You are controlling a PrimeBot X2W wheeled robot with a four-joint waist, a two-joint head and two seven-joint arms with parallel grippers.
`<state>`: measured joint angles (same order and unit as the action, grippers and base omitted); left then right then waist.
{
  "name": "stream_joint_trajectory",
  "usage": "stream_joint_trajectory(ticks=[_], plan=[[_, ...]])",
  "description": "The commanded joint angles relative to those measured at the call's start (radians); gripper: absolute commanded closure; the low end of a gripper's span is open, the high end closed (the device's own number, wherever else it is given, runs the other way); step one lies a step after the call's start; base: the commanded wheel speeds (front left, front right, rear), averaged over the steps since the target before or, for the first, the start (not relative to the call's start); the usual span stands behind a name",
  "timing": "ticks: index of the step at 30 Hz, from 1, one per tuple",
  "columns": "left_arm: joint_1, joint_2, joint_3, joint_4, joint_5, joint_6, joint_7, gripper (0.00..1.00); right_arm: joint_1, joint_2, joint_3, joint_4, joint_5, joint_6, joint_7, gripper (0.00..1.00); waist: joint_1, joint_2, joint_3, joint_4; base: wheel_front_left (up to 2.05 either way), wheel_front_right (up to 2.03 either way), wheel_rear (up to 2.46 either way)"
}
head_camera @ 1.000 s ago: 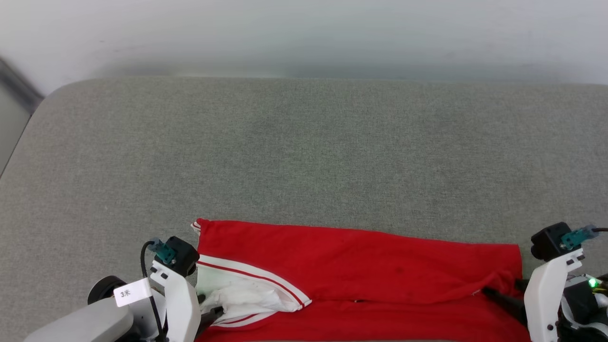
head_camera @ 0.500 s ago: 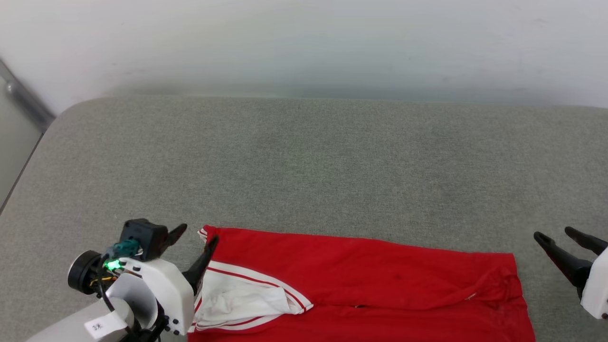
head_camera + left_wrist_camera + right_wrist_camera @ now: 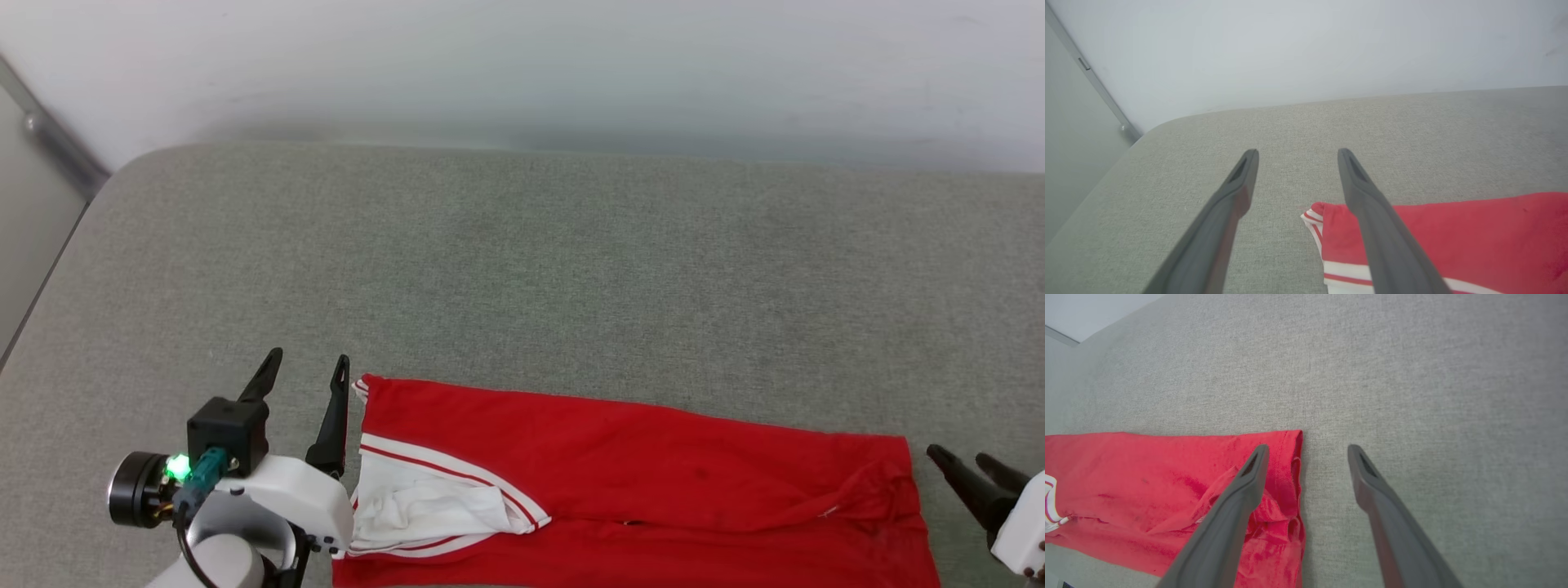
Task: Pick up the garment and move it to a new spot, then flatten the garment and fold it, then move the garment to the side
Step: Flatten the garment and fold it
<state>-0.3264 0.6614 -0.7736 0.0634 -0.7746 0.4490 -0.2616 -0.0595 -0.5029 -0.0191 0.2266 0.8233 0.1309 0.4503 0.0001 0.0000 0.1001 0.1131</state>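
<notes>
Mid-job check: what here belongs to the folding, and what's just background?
Job:
red shirt, lying at the near edge
left gripper, open
right gripper, open

Background:
grey padded surface
white wall
metal strip at far left

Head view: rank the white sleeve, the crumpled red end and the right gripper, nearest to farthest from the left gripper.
1. white sleeve, beside the left gripper
2. crumpled red end, far right
3. right gripper, right edge

No readable text, no numbers — none
</notes>
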Motion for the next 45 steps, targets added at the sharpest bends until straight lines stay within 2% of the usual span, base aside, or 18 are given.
stream_joint_trajectory(ticks=[1,6,10,17,20,21,22,23,33,42,45], plan=[[0.041,-0.029,0.052,-0.011,0.048,-0.002,-0.004,0.0,0.007,0.015,-0.003,0.019,0.002,0.0,0.006,0.0,-0.0001,0.0,0.008,0.006,0.0,0.0,0.0],[0.14,-0.129,0.2,-0.023,0.189,-0.036,-0.004,0.0,-0.006,0.051,0.014,0.083,0.006,0.0,0.023,0.0,-0.0001,0.0,0.023,0.021,0.0,0.0,0.0],[0.188,-0.214,0.305,-0.015,0.286,-0.085,-0.004,0.0,-0.013,0.083,0.054,0.132,0.026,0.0,0.046,0.0,-0.0001,0.0,0.031,0.03,0.0,0.0,0.0],[0.246,-0.342,0.437,0.006,0.417,-0.174,-0.004,0.0,-0.009,0.128,0.164,0.176,0.089,0.0,0.124,0.0,-0.0001,0.0,0.04,0.04,0.0,0.0,0.0],[0.254,-0.374,0.466,0.013,0.449,-0.198,-0.004,0.0,-0.002,0.126,0.2,0.179,0.107,0.0,0.154,0.0,-0.0001,0.0,0.041,0.042,0.0,0.0,0.0],[0.257,-0.386,0.48,0.015,0.468,-0.211,-0.004,0.0,-0.001,0.122,0.213,0.18,0.113,0.0,0.165,0.3,-0.0001,0.0,0.041,0.042,0.0,0.0,0.0],[0.26,-0.399,0.49,0.018,0.483,-0.222,-0.004,0.0,-0.002,0.115,0.222,0.178,0.118,0.0,0.167,0.7,-0.0001,0.0,0.04,0.043,0.0,0.0,0.0],[0.263,-0.413,0.501,0.021,0.497,-0.232,-0.004,0.0,-0.004,0.111,0.227,0.177,0.124,0.0,0.166,1.0,-0.0001,0.0,0.039,0.044,0.0,0.0,0.0],[0.301,-0.502,0.6,0.024,0.623,-0.313,-0.003,0.0,-0.013,0.013,0.21,0.15,0.18,-0.001,0.125,1.0,-0.0001,0.0,0.005,0.044,0.0,0.0,0.0],[0.341,-0.538,0.646,0.032,0.682,-0.37,-0.004,0.0,-0.004,-0.108,0.136,0.186,0.191,-0.001,0.114,1.0,-0.0001,0.0,-0.039,0.027,0.0,0.0,0.0],[0.353,-0.547,0.655,0.034,0.695,-0.382,-0.004,0.0,0.002,-0.127,0.13,0.188,0.185,-0.001,0.148,1.0,-0.0001,0.0,-0.053,0.021,0.0,0.0,0.0]])
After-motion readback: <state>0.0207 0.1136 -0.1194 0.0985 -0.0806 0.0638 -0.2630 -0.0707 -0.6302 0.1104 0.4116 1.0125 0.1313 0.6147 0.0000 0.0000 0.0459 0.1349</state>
